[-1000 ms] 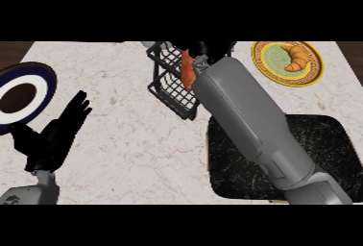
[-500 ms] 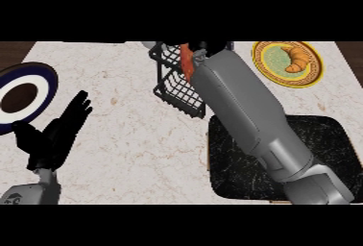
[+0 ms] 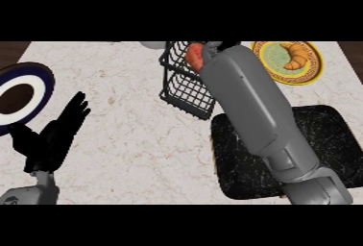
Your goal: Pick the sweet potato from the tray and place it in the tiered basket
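Sweet potato [image 3: 193,56] shows at the top of the tiered basket [image 3: 186,93], beside my right robot hand [image 3: 228,45] (my forearm hides its grip, so I cannot tell). I judge it stiff, fairly heavy, best held mid-body. Left robot hand [image 3: 53,137] rests spread.

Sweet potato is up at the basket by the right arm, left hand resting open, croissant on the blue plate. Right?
No: the head view shows the croissant on the yellow plate at upper right, not the blue plate at left. The rest holds.
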Robot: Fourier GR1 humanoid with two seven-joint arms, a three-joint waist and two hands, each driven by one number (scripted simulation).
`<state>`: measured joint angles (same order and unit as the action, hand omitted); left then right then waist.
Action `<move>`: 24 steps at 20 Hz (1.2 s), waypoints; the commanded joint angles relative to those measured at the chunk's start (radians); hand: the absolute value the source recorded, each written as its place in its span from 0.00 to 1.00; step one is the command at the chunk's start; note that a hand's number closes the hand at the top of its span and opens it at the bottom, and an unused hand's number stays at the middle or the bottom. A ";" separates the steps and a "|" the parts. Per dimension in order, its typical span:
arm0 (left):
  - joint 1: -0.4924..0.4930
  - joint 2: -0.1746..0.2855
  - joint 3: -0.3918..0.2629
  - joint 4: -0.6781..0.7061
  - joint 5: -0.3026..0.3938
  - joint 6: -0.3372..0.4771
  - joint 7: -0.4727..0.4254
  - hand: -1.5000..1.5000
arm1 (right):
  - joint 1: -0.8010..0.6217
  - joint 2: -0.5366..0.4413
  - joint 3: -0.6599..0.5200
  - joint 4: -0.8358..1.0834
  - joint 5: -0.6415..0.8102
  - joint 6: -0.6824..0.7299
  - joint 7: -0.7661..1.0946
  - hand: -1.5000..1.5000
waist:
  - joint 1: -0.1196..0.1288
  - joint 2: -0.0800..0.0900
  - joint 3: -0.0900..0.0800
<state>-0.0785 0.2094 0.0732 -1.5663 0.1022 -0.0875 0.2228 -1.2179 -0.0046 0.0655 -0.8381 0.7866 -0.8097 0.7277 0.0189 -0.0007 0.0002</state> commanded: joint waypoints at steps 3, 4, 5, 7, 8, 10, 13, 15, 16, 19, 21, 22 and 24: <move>0.003 0.013 0.036 0.042 0.006 -0.005 -0.029 0.50 | 0.051 -0.019 -0.094 -0.171 -0.080 -0.109 -0.024 0.00 | -0.025 -0.002 0.000; -0.010 0.010 0.037 0.050 0.004 0.000 -0.029 0.50 | 0.077 -0.040 -0.097 -0.196 -0.060 -0.118 -0.022 0.00 | -0.030 -0.003 0.000; -0.002 0.012 0.032 -0.006 0.015 0.000 0.014 0.50 | 0.117 -0.021 -0.079 -0.224 -0.011 -0.146 0.004 0.00 | -0.029 -0.006 0.000; 0.035 0.000 0.021 -0.003 0.002 0.004 0.004 0.50 | 0.145 -0.084 -0.105 -0.305 0.004 -0.092 0.043 0.00 | -0.042 -0.011 0.000; 0.002 -0.017 0.015 0.002 -0.013 0.032 0.004 0.50 | 0.203 -0.066 -0.097 -0.360 0.014 -0.113 0.042 0.00 | -0.048 -0.011 0.000; 0.031 0.012 0.025 -0.060 0.014 0.001 0.042 0.50 | 0.253 -0.099 -0.120 -0.430 0.043 -0.100 0.068 0.00 | -0.042 -0.012 0.000; 0.031 0.036 0.071 0.037 0.020 -0.025 -0.040 0.50 | 0.345 -0.167 -0.149 -0.599 0.038 -0.024 0.099 0.00 | -0.050 -0.009 -0.001; 0.055 0.025 0.048 -0.045 0.023 -0.019 0.014 0.50 | 0.410 -0.214 -0.166 -0.740 0.021 0.050 0.136 0.00 | -0.047 -0.012 0.000; 0.015 0.031 0.054 -0.018 0.019 -0.012 0.031 0.50 | 0.475 -0.226 -0.161 -0.801 0.010 0.066 0.127 0.00 | -0.050 -0.010 0.000; 0.012 0.013 0.058 0.044 0.001 -0.002 -0.031 0.50 | 0.546 -0.308 -0.206 -0.990 -0.024 0.190 0.212 0.00 | -0.060 -0.010 -0.001; 0.032 0.018 0.055 -0.029 0.029 -0.019 0.022 0.50 | 0.640 -0.342 -0.241 -1.091 -0.093 0.223 0.204 0.00 | -0.043 -0.007 0.000; 0.082 0.013 0.054 -0.065 0.042 -0.033 0.006 0.50 | 0.681 -0.355 -0.250 -1.160 -0.077 0.246 0.235 0.00 | -0.043 -0.009 0.000; 0.042 -0.005 0.021 -0.083 -0.005 0.014 0.057 0.50 | 0.774 -0.397 -0.290 -1.246 -0.158 0.301 0.226 0.00 | -0.046 -0.007 0.001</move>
<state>-0.0258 0.2142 0.1114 -1.6134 0.1114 -0.0900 0.2404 -0.5871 -0.3310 -0.1675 -1.9023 0.7092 -0.6167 0.9219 -0.0290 -0.0103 0.0002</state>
